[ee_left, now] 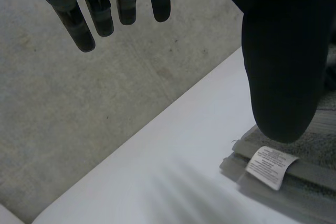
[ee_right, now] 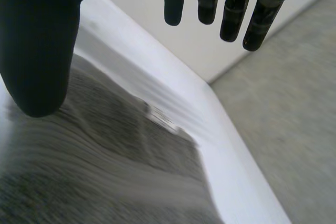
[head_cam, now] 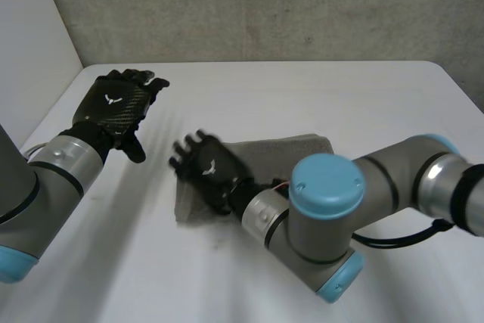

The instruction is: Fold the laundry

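Observation:
A grey towel (head_cam: 291,153) lies folded in the middle of the white table (head_cam: 302,88). My right hand (head_cam: 206,166) hovers over the towel's left end, open with straight fingers (ee_right: 231,9) and nothing between them and the thumb (ee_right: 37,45). Under its palm the towel's ribbed cloth (ee_right: 105,171) spreads out. My left hand (head_cam: 113,104) is raised over the table's left part, apart from the towel and open, with fingers (ee_left: 105,9) straight and empty. Beyond its thumb (ee_left: 283,51) the towel's stacked edge (ee_left: 315,148) carries a white label (ee_left: 270,167).
A grey concrete wall (head_cam: 265,5) rises behind the table's far edge and a white wall (head_cam: 30,43) stands at the left. My right arm (head_cam: 333,217) reaches across the front of the table towards the towel. Bare table surface lies around the towel.

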You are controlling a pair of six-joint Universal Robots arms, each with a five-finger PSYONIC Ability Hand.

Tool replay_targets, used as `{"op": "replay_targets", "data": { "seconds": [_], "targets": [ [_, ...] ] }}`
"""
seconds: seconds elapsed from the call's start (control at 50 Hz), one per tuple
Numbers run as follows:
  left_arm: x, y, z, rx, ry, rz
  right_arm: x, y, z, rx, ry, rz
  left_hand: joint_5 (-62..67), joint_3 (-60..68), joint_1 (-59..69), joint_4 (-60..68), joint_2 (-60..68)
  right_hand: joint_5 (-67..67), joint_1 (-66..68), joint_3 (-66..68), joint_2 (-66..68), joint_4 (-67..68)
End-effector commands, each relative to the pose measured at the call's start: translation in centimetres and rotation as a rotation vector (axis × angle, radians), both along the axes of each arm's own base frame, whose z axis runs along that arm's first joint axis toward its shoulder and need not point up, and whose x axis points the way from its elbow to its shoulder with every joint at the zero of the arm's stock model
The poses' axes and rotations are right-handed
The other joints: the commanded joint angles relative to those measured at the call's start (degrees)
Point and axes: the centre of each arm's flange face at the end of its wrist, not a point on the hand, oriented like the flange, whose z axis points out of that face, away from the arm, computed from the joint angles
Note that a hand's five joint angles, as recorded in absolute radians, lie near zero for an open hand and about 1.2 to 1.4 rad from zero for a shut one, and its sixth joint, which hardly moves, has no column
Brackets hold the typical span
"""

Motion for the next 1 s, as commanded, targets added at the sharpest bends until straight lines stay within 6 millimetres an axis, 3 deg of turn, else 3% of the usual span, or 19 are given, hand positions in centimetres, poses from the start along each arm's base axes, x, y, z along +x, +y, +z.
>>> {"op": "replay_targets", "data": {
  "seconds": [0.02, 0.06, 0.08, 0.12, 0.14, 0.28, 0.34, 0.46, 0.48, 0.5, 0.54, 0.62, 0.72, 0.76, 0.78, 0.82, 0.88, 0.92, 1.0],
  "targets": [
    [-1.9, 0.6, 0.4, -0.032, 0.013, -0.062, -3.7, -2.7, 4.5, 0.088, -0.099, -0.223, -0.44, 1.06, 0.72, 1.0, 1.09, -4.29, -2.21, -2.9, -3.41, -3.49],
    [-3.9, 1.3, 0.3, -0.042, 0.027, -0.118, -6.1, -3.4, 5.8, 0.196, -0.138, -0.287, 0.06, 1.56, 1.22, 1.5, 1.59, -4.29, -2.21, -2.9, -3.41, -3.49],
    [-3.9, 1.3, 0.3, -0.042, 0.027, -0.118, -6.1, -3.4, 5.8, 0.196, -0.138, -0.287, 0.06, 1.56, 1.22, 1.5, 1.6, -4.29, -2.21, -2.9, -3.41, -3.49],
    [-5.2, 1.5, -0.5, -0.025, 0.035, -0.154, -9.2, -4.9, 5.4, 0.303, -0.147, -0.392, 0.06, 1.56, 1.22, 1.5, 1.6, -4.29, -2.21, -2.9, -3.41, -3.49],
    [-5.2, 1.5, -0.5, -0.025, 0.035, -0.154, -9.2, -4.9, 5.4, 0.303, -0.147, -0.392, 0.06, 1.56, 1.22, 1.5, 1.6, -4.29, -2.21, -2.9, -3.41, -3.49],
    [-7.5, 1.6, -4.3, 0.059, -0.007, -0.171, -15.5, -6.9, 1.2, 0.474, -0.058, -0.58, 0.4, 1.9, 1.56, 1.84, 1.93, -4.29, -2.21, -2.9, -3.41, -3.49],
    [-7.5, 1.5, -4.8, 0.069, -0.017, -0.149, -16.3, -7.0, 0.5, 0.49, -0.045, -0.585, 0.4, 1.9, 1.56, 1.84, 1.93, -2.02, 0.06, -0.63, -1.14, -1.22],
    [-7.1, 1.3, -5.0, 0.077, -0.018, -0.098, -17.5, -6.8, -2.2, 0.538, 0.018, -0.545, 0.06, 1.56, 1.22, 1.5, 1.6, 18.33, 20.41, 19.72, 19.21, 19.13],
    [-7.0, 1.3, -4.8, 0.073, -0.016, -0.096, -17.4, -7.1, -2.9, 0.538, 0.025, -0.539, 0.06, 1.56, 1.22, 1.5, 1.6, 29.32, 31.41, 30.71, 30.2, 30.12],
    [-7.0, 1.4, -4.7, 0.072, -0.016, -0.096, -17.4, -7.1, -2.9, 0.538, 0.025, -0.539, 0.06, 1.56, 1.22, 1.5, 1.6, 29.43, 31.52, 30.82, 30.31, 30.23],
    [-6.9, 1.6, -4.3, 0.067, -0.012, -0.095, -17.4, -7.7, -3.4, 0.521, 0.021, -0.542, 0.06, 1.56, 1.22, 1.5, 1.6, 62.23, 64.32, 63.62, 63.11, 63.04],
    [-6.5, 2.0, -3.5, 0.053, -0.002, -0.092, -17.4, -8.8, -2.6, 0.467, -0.001, -0.548, -0.1, 1.4, 1.05, 1.34, 1.43, 65.71, 67.79, 67.1, 66.59, 66.51],
    [-5.8, 2.6, -2.7, 0.041, 0.005, -0.084, -16.6, -10.5, 0.7, 0.294, -0.033, -0.538, 0.06, 1.56, 1.22, 1.5, 1.6, 65.71, 67.79, 67.1, 66.59, 66.51],
    [-5.4, 3.0, -1.7, 0.02, 0.015, -0.077, -14.6, -10.5, 4.4, 0.175, -0.092, -0.493, 0.06, 1.56, 1.22, 1.5, 1.59, 65.71, 67.79, 67.1, 66.59, 66.51],
    [-5.4, 3.0, -1.7, 0.02, 0.015, -0.077, -14.5, -10.5, 4.5, 0.175, -0.092, -0.492, 0.06, 1.56, 1.22, 1.5, 1.6, 65.71, 67.79, 67.1, 66.59, 66.51],
    [-4.5, 3.2, -0.5, -0.008, 0.029, -0.041, -9.8, -7.8, 6.7, 0.122, -0.131, -0.343, 0.06, 1.56, 1.22, 1.5, 1.6, 65.71, 67.79, 67.1, 66.59, 66.51],
    [-4.0, 3.1, 0.1, -0.023, 0.036, -0.019, -7.5, -6.3, 6.6, 0.124, -0.123, -0.275, -0.1, 1.4, 1.05, 1.34, 1.43, 65.71, 67.79, 67.1, 66.59, 66.51],
    [-3.1, 3.0, 1.2, -0.051, 0.052, 0.02, -4.0, -3.2, 5.9, 0.148, -0.088, -0.151, -0.1, 1.4, 1.05, 1.34, 1.43, 65.71, 67.79, 67.1, 66.59, 66.51],
    [-1.9, 2.6, 2.1, -0.075, 0.065, 0.065, -1.6, -0.6, 3.9, 0.162, -0.028, -0.057, -0.27, 1.23, 0.88, 1.17, 1.26, 65.71, 67.79, 67.1, 66.59, 66.51]
  ]
}}
